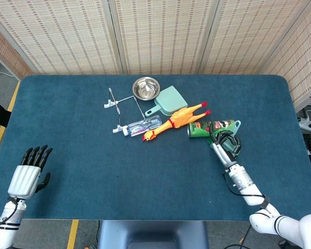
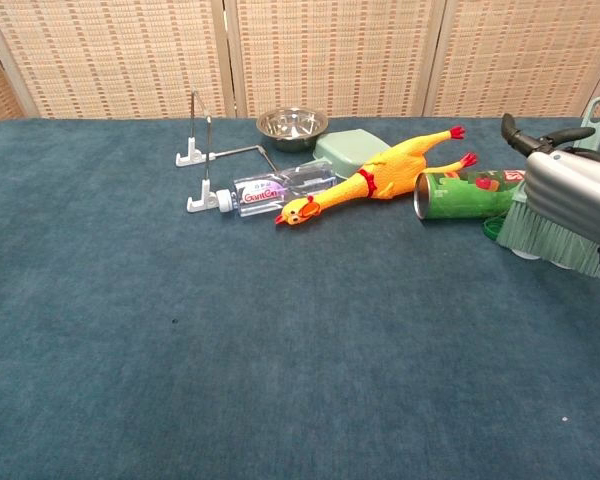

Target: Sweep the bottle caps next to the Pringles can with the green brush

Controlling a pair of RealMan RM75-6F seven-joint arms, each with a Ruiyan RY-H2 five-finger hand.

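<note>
The right hand (image 2: pixel 572 195) grips the green brush (image 2: pixel 543 228), its fingers wrapped around the handle. The brush has pale green bristles fanning down onto the table (image 1: pixel 67 129) and a looped handle end sticking up. It sits just beside the Pringles can (image 2: pixel 467 194), which lies on its side, green with a metal end. Small whitish shapes under the bristles may be bottle caps (image 2: pixel 526 254). The left hand (image 1: pixel 27 173) hovers near the table's front corner, fingers straight and close together.
</note>
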